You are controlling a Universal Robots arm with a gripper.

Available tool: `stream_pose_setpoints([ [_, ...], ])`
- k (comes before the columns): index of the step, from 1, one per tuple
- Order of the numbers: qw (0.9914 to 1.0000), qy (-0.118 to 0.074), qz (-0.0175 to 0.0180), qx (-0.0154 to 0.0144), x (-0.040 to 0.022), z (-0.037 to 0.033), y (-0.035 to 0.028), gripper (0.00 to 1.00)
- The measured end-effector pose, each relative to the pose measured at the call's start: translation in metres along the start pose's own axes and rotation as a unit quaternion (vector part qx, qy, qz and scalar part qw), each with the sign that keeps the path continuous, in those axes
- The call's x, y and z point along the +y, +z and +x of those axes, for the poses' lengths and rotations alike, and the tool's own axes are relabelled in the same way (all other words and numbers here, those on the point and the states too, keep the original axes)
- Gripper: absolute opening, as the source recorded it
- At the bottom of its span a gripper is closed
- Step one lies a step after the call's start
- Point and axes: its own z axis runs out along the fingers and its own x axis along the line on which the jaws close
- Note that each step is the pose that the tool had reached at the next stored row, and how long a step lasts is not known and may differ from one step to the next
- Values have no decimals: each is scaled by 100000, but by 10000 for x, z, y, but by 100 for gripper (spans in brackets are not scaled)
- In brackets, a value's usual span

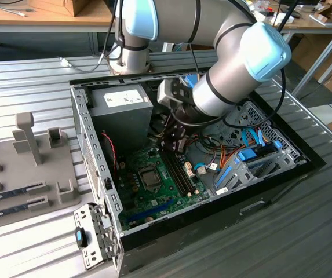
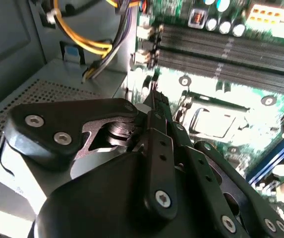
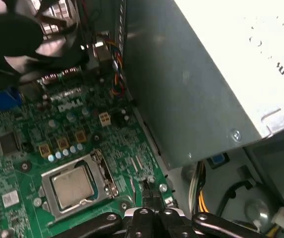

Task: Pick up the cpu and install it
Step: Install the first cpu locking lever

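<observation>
Arm bent down into open case [image 1: 305, 159], gripper [image 3: 149, 198] low over motherboard [image 3: 67, 126], fingers pressed together, holding nothing. Cpu [image 3: 71, 185] seated in socket just beside fingertips.

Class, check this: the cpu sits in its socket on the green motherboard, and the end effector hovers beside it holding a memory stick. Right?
Not quite. The end effector holds nothing, as the first wrist view shows. The cpu does sit in its socket on the green motherboard.

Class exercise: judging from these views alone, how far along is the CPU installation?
Done: the cpu already lies in its socket on the green board. In hand: nothing visible; the gripper hangs beside the socket with its fingers together. Left: the frames cannot show whether the socket is latched.
</observation>
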Motion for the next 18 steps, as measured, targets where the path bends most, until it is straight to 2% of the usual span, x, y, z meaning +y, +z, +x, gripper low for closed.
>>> stream_pose_setpoints([
  [1,99998,-136,520,-207,0,0,1,11],
  [3,99981,-463,1774,-710,0,1,4,11],
  [4,99959,-667,2574,-1027,0,1,5,11],
  [5,99939,-818,3165,-1267,-1,2,6,11],
  [7,99838,-1328,5129,-2055,-2,2,11,11],
  [9,99764,-1603,6196,-2472,-3,2,13,11],
  [10,99689,-1842,7115,-2844,-3,3,15,11],
  [11,99643,-1972,7617,-3049,-4,2,17,11],
  [14,99643,-1971,7628,-3032,-4,6,15,11],
  [15,99642,-1926,7727,-2829,-4,5,16,11],
  [18,99600,-1486,8808,-380,-4,5,16,11],
])
